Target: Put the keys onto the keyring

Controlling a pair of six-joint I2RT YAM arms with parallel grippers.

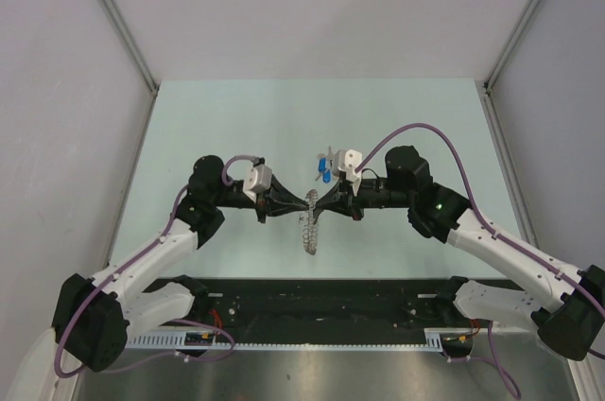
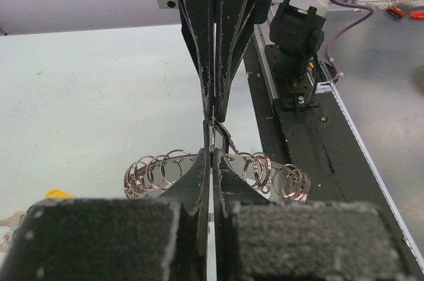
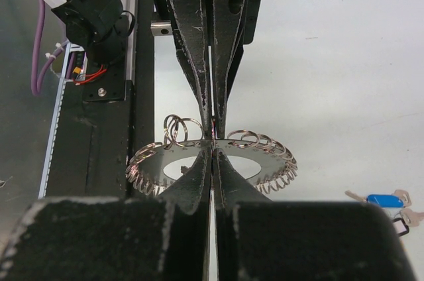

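Note:
The keyring (image 1: 309, 231) is a silvery disc with an open centre and many small wire loops round its rim. It hangs off the table between the two arms. My left gripper (image 1: 303, 200) and right gripper (image 1: 320, 199) meet tip to tip at its rim. In the left wrist view my left gripper (image 2: 212, 155) is shut on a small loop at the keyring's (image 2: 162, 171) rim. In the right wrist view my right gripper (image 3: 212, 146) is shut at the rim of the keyring (image 3: 268, 162). The keys (image 1: 325, 170) lie on the table, blue (image 3: 381, 199) and yellow (image 2: 57, 195) heads showing.
The pale green table (image 1: 236, 127) is walled on the left, right and back. A black base rail (image 1: 321, 302) with cables runs along the near edge. The right arm's base mount (image 2: 296, 36) and the left arm's base mount (image 3: 96, 16) stand on this rail.

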